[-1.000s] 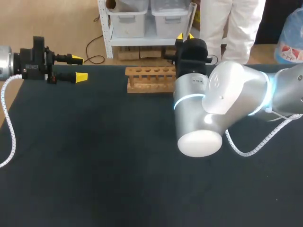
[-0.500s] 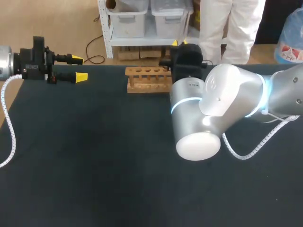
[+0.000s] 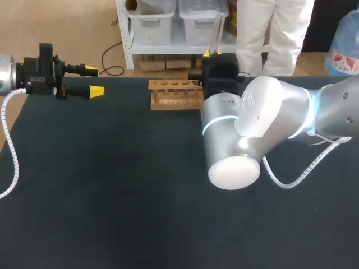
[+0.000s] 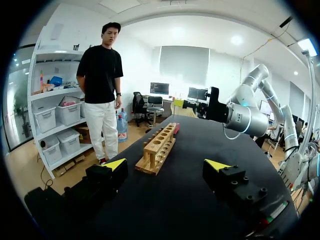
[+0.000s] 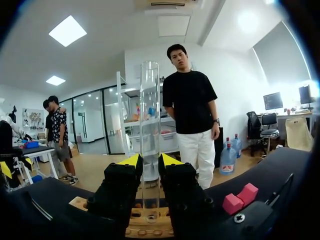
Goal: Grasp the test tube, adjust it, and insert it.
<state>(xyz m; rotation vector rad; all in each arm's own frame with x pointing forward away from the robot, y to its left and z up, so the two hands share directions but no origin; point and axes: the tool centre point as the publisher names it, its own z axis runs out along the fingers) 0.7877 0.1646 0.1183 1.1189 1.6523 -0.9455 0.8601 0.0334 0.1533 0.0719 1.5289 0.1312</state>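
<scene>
Standing upright, the clear test tube (image 5: 149, 125) has its long axis vertical and its open end up. It is pinched between the yellow-tipped fingers of the right claw (image 5: 149, 162), and its rounded lower end meets a hole in the wooden test tube rack (image 5: 150, 225) just below. Only the right wrist view shows the whole tube. In the head view the right arm (image 3: 263, 117) hides its lower part, at the rack's right end on the dark surface (image 3: 112, 179). The left claw (image 3: 92, 80) hangs with fingers spread, well apart from the rack, which the left wrist view shows lengthwise.
</scene>
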